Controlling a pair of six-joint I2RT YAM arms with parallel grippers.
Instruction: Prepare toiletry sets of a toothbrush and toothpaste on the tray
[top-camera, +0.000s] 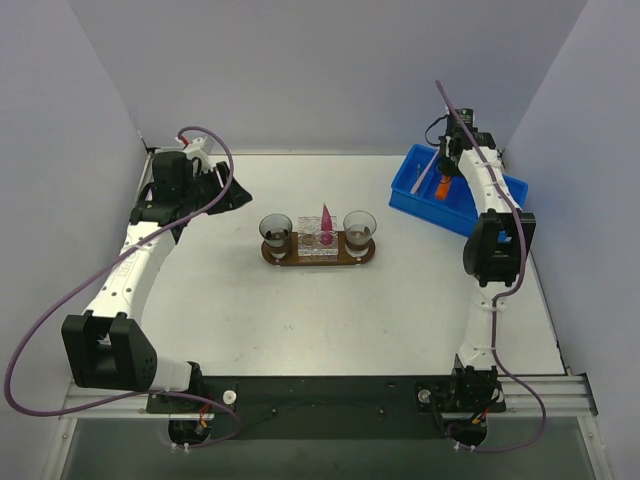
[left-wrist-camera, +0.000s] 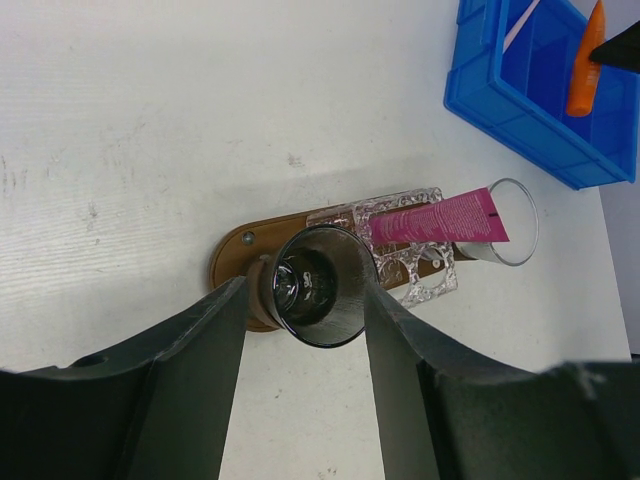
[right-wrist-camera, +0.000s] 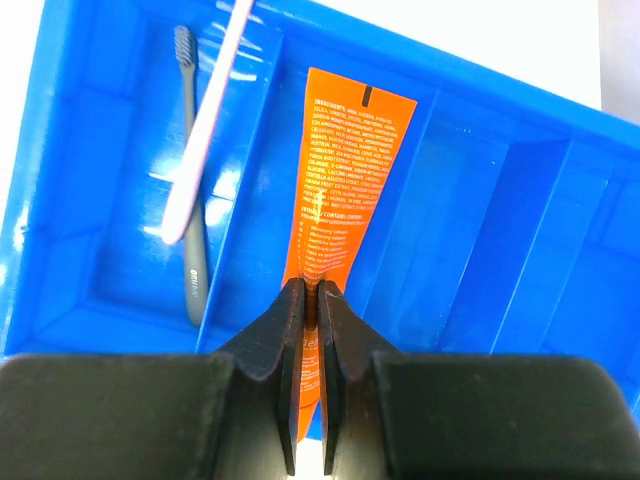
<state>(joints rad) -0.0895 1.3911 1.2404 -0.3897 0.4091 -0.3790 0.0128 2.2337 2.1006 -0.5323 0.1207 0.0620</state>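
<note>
Orange toothpaste tube (right-wrist-camera: 340, 190) first: my right claw (right-wrist-camera: 312, 295) is clenched on its middle. The broad crimped end points away from the wrist, inside a middle compartment of the blue bin (right-wrist-camera: 520, 230). I can't tell whether the tube is off the floor. One compartment over, the pale-pink toothbrush (right-wrist-camera: 205, 130) lies slanted across a grey toothbrush (right-wrist-camera: 193, 285).

Out on the surface (top-camera: 300, 320), the wooden tray (left-wrist-camera: 235, 262) carries a magenta toothpaste tube (left-wrist-camera: 440, 217) propped on a clear patterned holder (left-wrist-camera: 410, 270) between two glass tumblers (left-wrist-camera: 315, 285). My left claw (left-wrist-camera: 305, 292) is released, jaws wide, holding nothing, short of the tray.

I judge this as the pick-up of the second tube. Next I need to lift clear of the bin walls, carry across, and set down without knocking a tumbler.
</note>
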